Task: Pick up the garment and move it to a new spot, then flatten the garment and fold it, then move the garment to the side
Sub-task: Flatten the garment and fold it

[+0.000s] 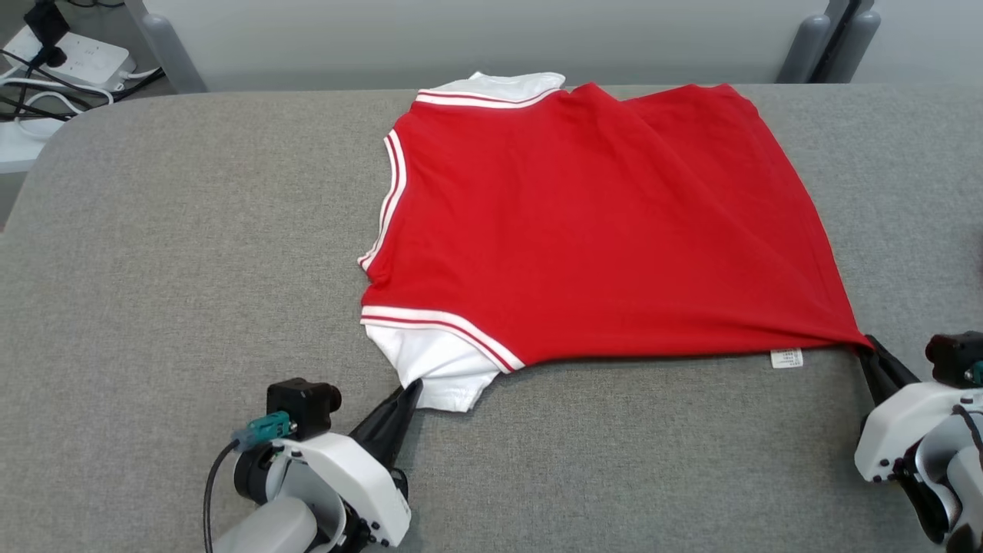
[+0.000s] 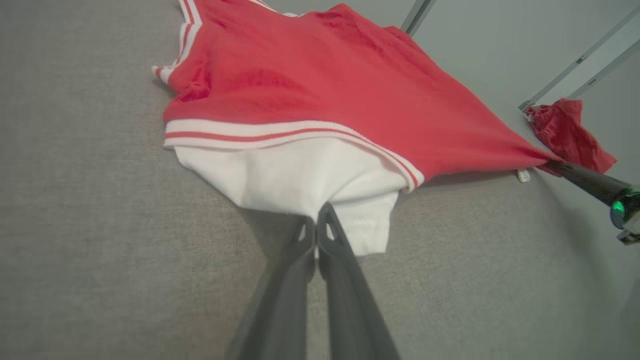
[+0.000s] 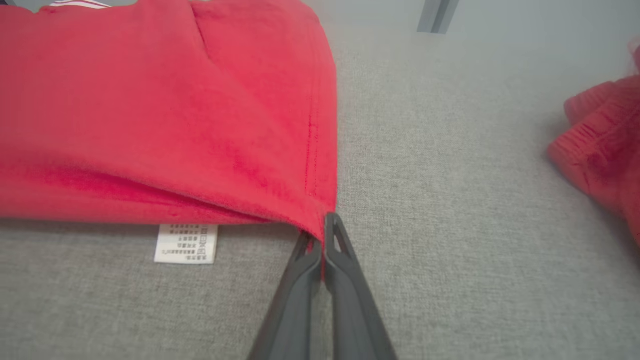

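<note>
The garment is a red shirt with white sleeves and striped trim, spread across the grey table. My left gripper is shut on the edge of the near white sleeve, its tips pinching the cloth. My right gripper is shut on the shirt's near right hem corner, with the red fabric pulled taut toward it. In the left wrist view the right gripper's dark fingers hold that same corner. A white care label pokes out from under the hem.
Another red cloth lies bunched on the table to the right of the shirt. A power strip and cables sit beyond the table's far left corner. Grey posts stand behind the far edge.
</note>
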{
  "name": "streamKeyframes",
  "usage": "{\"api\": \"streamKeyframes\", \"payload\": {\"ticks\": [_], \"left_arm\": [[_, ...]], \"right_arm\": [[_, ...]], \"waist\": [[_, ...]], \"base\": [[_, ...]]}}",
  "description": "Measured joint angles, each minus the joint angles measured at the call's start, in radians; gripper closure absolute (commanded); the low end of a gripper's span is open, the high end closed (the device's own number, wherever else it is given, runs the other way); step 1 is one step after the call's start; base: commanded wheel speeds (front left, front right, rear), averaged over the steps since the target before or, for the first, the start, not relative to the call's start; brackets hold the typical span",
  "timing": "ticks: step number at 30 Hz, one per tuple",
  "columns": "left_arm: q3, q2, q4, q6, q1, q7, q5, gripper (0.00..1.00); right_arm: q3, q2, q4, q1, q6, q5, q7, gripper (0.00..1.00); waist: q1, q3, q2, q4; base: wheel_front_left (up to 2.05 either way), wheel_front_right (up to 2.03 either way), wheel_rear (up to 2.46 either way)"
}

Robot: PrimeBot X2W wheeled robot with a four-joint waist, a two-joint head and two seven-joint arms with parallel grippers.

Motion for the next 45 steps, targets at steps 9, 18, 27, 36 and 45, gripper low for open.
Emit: {"api": "streamKeyframes", "payload": {"ticks": [9,18,27,36,45], "left_arm": [[-0.032,0.14,-0.336,0.206,0.119,0.099,0.023,1.0],[-0.092,0.305,-0.621,0.412,0.158,0.284,0.085,1.0],[-0.118,0.334,-0.703,0.474,0.173,0.354,0.089,1.0],[-0.11,0.313,-0.658,0.474,0.179,0.34,0.076,0.0],[-0.028,0.282,-0.659,0.483,0.184,0.25,0.051,0.0]], "right_arm": [[-0.037,-0.046,-0.139,0.125,0.0,0.013,0.022,1.0],[-0.064,-0.069,-0.334,0.251,0.0,0.015,0.176,1.0],[-0.188,-0.09,-0.564,0.417,0.0,0.007,0.356,1.0],[-0.326,-0.035,-0.691,0.517,0.0,-0.087,0.441,0.0],[-0.464,-0.001,-0.834,0.528,0.0,-0.192,0.371,0.0]], "waist": [[0.0,-0.006,0.0,-0.013],[0.0,0.004,0.0,-0.017],[0.0,0.011,0.0,-0.018],[0.0,0.01,0.0,-0.025],[0.0,0.001,0.0,-0.023]], "base": [[0.0,0.0,0.0],[0.0,0.0,0.0],[0.0,0.0,0.0],[0.0,0.0,0.0],[0.0,0.0,0.0]]}}
